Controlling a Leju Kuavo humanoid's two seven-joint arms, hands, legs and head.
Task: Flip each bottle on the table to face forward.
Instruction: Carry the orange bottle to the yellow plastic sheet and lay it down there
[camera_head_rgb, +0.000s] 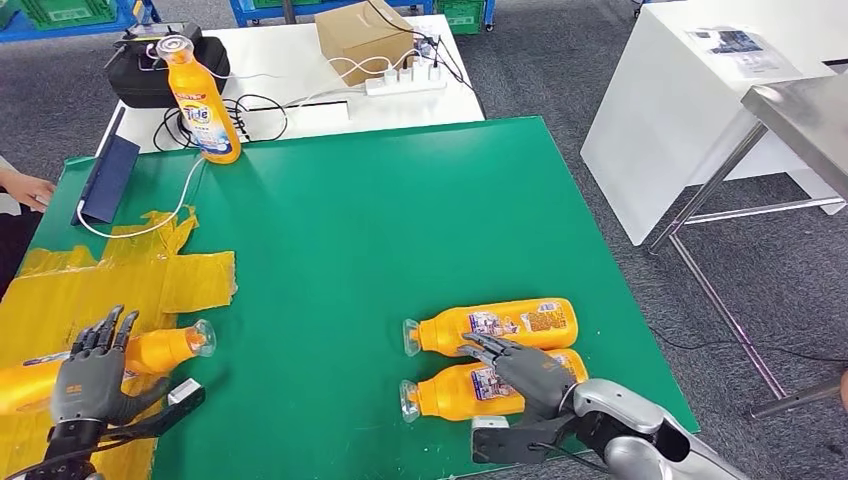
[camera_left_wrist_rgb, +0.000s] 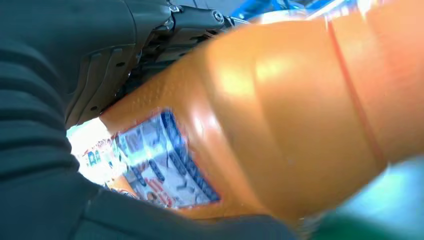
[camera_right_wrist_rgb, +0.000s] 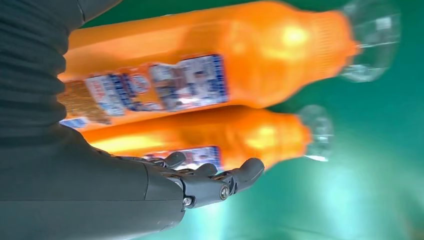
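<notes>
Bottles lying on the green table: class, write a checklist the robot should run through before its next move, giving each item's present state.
1. Left robot hand on the left bottle: ok, it rests on the bottle lying on the yellow sheet; a firm hold: cannot tell.
2. Right robot hand holds nothing: ok, fingers extended over the two bottles.
3. Far right bottle and near right bottle apart: not ok, they lie side by side.
4. Upright bottle out of the way: ok, it stands at the far edge.
5. Person's hand away from the bottles: ok, at the table's left edge.
</notes>
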